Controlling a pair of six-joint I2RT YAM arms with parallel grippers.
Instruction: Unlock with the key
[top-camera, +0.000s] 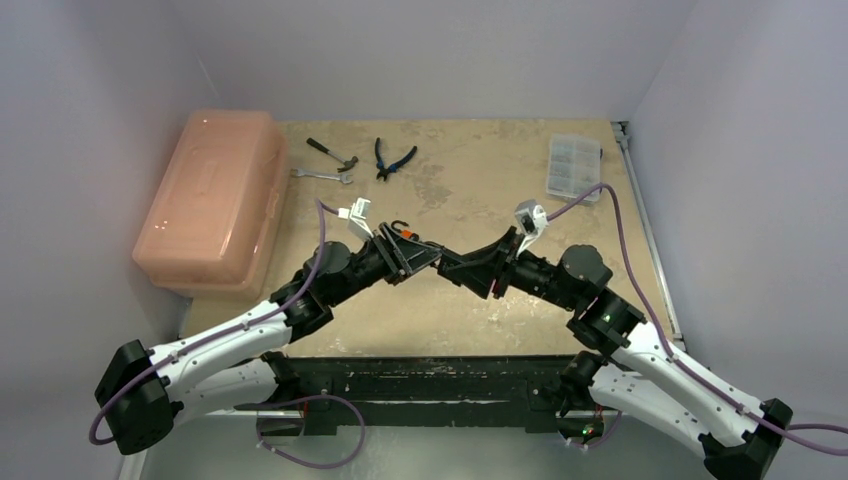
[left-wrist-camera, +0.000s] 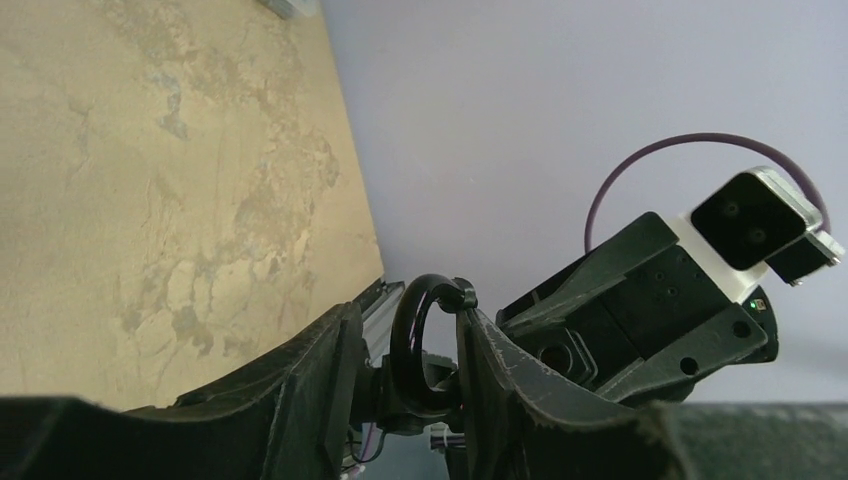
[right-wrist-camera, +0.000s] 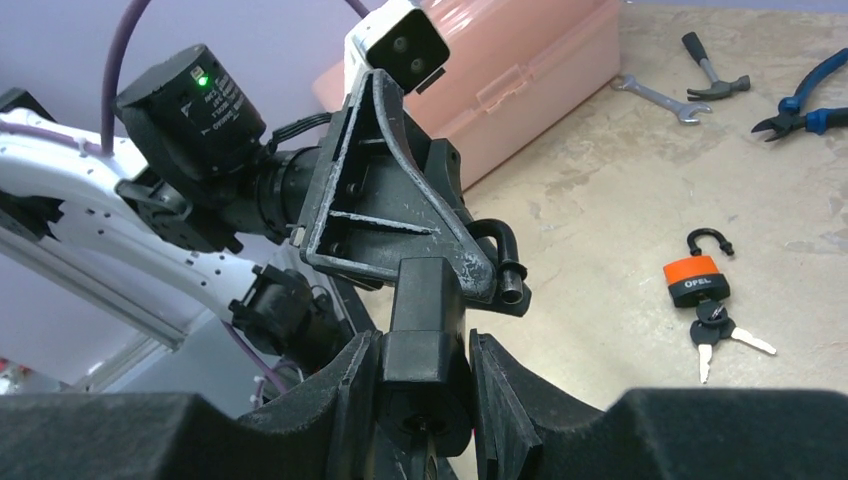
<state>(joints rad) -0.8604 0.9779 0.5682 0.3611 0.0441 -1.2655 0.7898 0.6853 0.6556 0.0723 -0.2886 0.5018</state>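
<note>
The black padlock (right-wrist-camera: 430, 345) hangs in the air at the middle of the overhead view, above the worktop (top-camera: 470, 190) and between both arms. The right pincer (right-wrist-camera: 422, 352) is clamped on its body, with the fingers partly apart at the body's width. The left pincer (left-wrist-camera: 410, 320) is part open around the shackle (left-wrist-camera: 412, 345), which stands between its fingers. At the right of the right wrist view, an orange padlock (right-wrist-camera: 697, 281) lies flat with its shackle open and keys (right-wrist-camera: 716, 334) at its base.

The 2 arms bend inward and meet tip to tip, wrists raised. The left gripper (top-camera: 425, 252) is part open around the shackle of a black padlock (right-wrist-camera: 430, 300); the right gripper (top-camera: 452, 266) clamps the body.
</note>
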